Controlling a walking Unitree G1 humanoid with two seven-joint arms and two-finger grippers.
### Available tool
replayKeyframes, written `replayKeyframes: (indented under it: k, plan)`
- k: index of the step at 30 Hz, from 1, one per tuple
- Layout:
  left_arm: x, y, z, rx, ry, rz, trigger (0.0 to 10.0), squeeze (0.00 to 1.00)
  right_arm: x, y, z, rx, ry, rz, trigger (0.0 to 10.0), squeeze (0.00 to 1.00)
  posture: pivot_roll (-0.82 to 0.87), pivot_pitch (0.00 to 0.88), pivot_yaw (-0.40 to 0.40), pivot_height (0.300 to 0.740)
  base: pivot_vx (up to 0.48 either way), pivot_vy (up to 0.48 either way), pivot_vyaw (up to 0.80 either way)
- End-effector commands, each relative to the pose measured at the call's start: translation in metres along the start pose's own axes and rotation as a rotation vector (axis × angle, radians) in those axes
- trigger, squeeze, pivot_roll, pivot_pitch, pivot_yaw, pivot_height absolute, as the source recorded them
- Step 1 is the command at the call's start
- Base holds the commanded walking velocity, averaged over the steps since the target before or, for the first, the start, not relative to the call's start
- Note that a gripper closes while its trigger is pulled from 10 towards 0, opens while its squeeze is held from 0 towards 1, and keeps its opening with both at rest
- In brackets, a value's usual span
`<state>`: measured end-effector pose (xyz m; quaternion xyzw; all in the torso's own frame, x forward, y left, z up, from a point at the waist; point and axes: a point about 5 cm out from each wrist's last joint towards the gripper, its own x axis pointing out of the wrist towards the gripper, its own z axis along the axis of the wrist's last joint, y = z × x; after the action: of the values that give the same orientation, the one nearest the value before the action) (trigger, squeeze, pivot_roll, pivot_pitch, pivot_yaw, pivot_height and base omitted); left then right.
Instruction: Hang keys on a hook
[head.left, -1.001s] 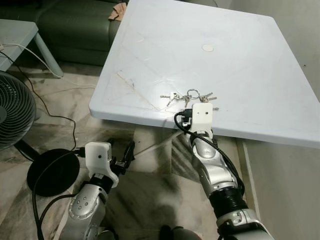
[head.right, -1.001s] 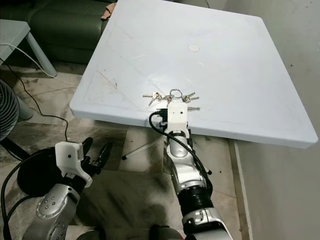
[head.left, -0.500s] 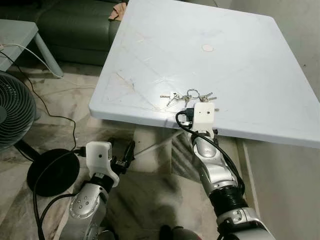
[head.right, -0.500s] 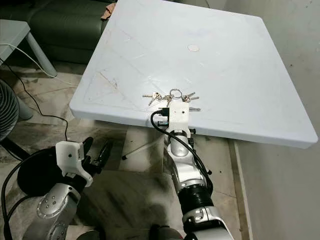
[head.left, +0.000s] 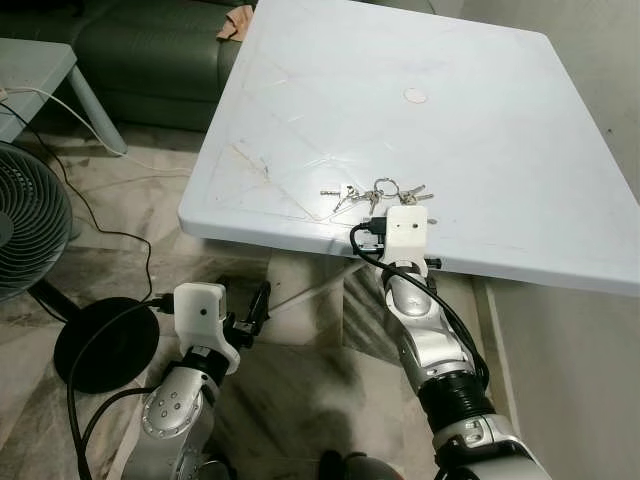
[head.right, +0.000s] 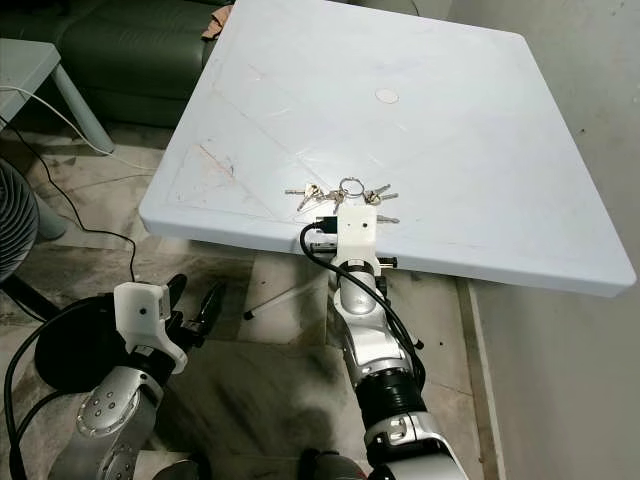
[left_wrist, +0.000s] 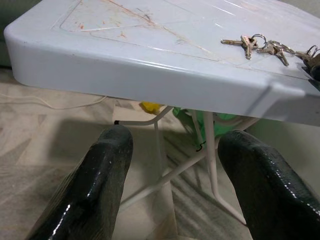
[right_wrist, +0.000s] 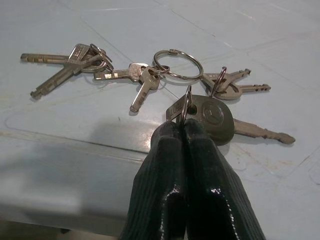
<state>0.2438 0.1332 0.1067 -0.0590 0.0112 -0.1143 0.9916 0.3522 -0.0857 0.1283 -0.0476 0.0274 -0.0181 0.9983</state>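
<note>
Our right claw (right_wrist: 185, 132) pinches the keys (right_wrist: 150, 80) near the desk (head.left: 480, 120) front edge, bunch fanned crosswise just beyond it (left claw (left_wrist: 175, 165) spread, in front of the desk).

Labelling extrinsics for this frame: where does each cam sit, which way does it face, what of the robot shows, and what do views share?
Left eye, right eye: on the head, facing forward and down at the white table; both silver arms show.
Left wrist: beside the table, looking along the open left tool at the table's edge and legs.
Right wrist: at the table's near edge, looking along the right tool, shut on the keys.
Shared: keys and table appear in all four.
</note>
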Motion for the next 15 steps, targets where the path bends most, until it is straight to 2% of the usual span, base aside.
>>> replayKeyframes:
  k: [1, 5, 7, 8, 11, 13, 15]
  plan:
    - [0.0, -0.001, -0.001, 0.006, 0.004, 0.011, 10.0, 0.0, 0.0, -0.002, -0.001, -0.023, -0.017, -0.005, 0.0, 0.0, -0.02, 0.224, -0.104, 0.74, 0.0, 0.0, 0.0]
    - [0.005, -0.001, 0.001, -0.017, -0.006, 0.027, 10.0, 0.0, 0.0, -0.004, 0.006, -0.026, -0.081, 0.012, 0.0, 0.0, -0.03, 0.21, -0.103, 0.74, 0.0, 0.0, 0.0]
    - [0.013, 0.004, 0.009, -0.034, -0.044, 0.074, 10.0, 0.0, -0.001, -0.005, 0.018, 0.038, -0.167, 0.108, 0.0, 0.0, -0.04, 0.195, -0.103, 0.74, 0.0, 0.0, 0.0]
    - [0.015, 0.007, 0.01, -0.04, -0.052, 0.091, 10.0, 0.0, -0.001, -0.007, 0.02, 0.043, -0.187, 0.113, 0.0, 0.0, -0.04, 0.195, -0.103, 0.74, 0.0, 0.0, 0.0]
    - [0.017, 0.008, 0.011, -0.046, -0.056, 0.104, 10.0, 0.0, -0.001, -0.008, 0.021, 0.041, -0.2, 0.108, 0.0, 0.0, -0.04, 0.195, -0.103, 0.74, 0.0, 0.0, 0.0]
    - [0.023, 0.017, 0.019, -0.059, -0.093, 0.133, 10.0, 0.0, -0.002, -0.015, 0.028, -0.154, -0.3, 0.117, 0.0, 0.0, -0.04, 0.174, -0.103, 0.74, 0.0, 0.0, 0.0]
    - [0.024, 0.018, 0.02, -0.061, -0.098, 0.138, 10.0, 0.0, -0.002, -0.016, 0.028, -0.172, -0.315, 0.127, 0.0, 0.0, -0.04, 0.174, -0.103, 0.74, 0.0, 0.0, 0.0]
